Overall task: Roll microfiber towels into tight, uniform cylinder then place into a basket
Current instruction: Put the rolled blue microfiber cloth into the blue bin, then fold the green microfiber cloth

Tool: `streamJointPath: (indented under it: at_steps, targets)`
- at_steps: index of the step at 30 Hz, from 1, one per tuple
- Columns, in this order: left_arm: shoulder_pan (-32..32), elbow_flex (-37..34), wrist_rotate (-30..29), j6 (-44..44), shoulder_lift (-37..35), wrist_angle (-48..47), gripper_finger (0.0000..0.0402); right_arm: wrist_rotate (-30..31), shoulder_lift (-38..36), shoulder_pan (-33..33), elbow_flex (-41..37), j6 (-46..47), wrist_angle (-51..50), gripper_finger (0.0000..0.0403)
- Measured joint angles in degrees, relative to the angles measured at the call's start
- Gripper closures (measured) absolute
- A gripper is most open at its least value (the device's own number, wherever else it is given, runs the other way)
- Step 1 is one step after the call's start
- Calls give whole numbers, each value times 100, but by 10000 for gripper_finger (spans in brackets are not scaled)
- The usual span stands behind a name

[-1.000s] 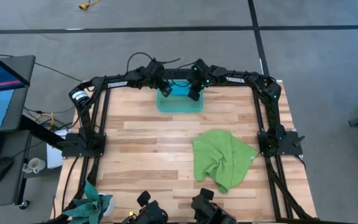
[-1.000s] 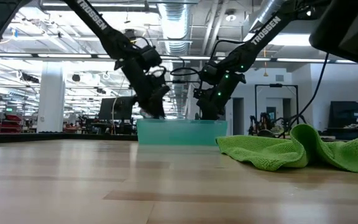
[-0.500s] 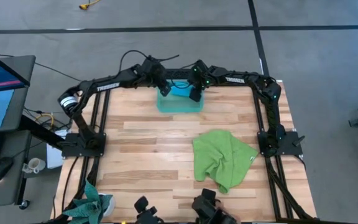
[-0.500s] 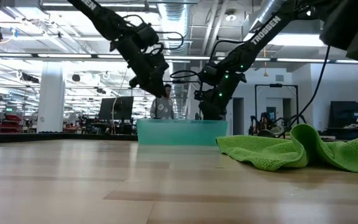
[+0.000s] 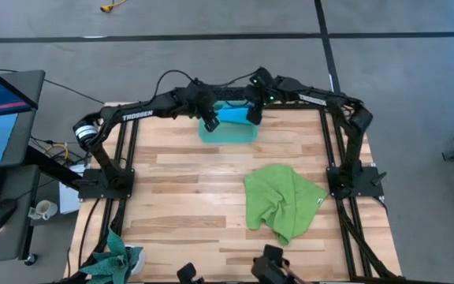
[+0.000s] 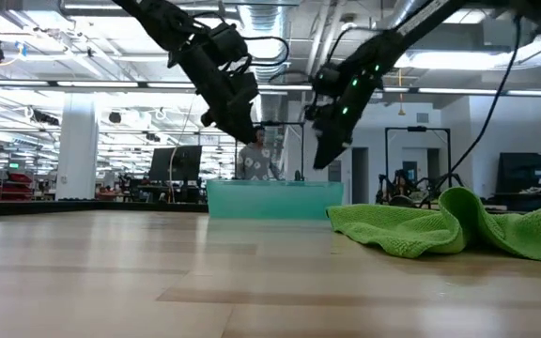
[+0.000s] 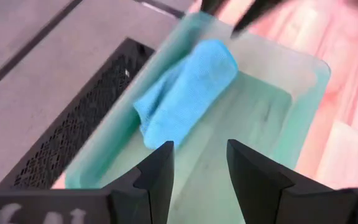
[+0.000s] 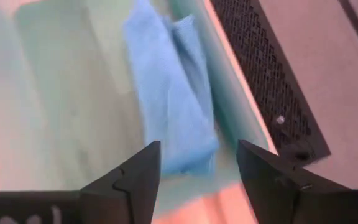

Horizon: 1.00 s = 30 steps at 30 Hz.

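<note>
Nearest the low camera lies the bare wooden table (image 6: 158, 282), and on its right side a lime green towel (image 5: 281, 201) is spread in loose, rumpled folds, unrolled and well apart from both arms. At the near left corner of the table, in the high view, sits a dark teal-green potted plant (image 5: 115, 259). Farther back, at the far edge of the table, stands the translucent teal basket (image 5: 228, 132), with low walls. Inside it lies the blue towel (image 7: 185, 90), rolled into a loose cylinder and resting along the far wall of the basket. Above the basket hang both arms. The left end effector (image 5: 209, 122) hovers over the left part of the basket, fingers parted and holding nothing, clear of the blue towel. The right end effector (image 5: 254, 117) hangs over the right part of the basket, its fingers spread wide and released, also empty, with the blue towel below it. Beyond the table, in the low view, a person (image 6: 254, 158) stands in the room behind the basket.
</note>
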Motion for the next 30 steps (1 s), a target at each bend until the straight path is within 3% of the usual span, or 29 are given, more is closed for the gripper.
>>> streamJointPath:
  at_steps: [5,10,14,20,30]
  targets:
    - [-471,-85,-18,3,0,-165,260,-117,-821,204,-428,148,-581,183]
    - [-1141,-125,-262,-24,2,-100,260,-160,-1762,509,-1423,465,-397,190]
    - [-1800,-127,-457,-145,2,90,260,-157,-2605,859,-2466,843,103,196]
    - [-2672,-133,-563,-164,337,1118,260,-112,-3658,1485,-3804,1352,1324,205]
    - [-3593,-136,-578,-687,1322,2196,260,828,-4653,2936,-4418,2189,1481,223]
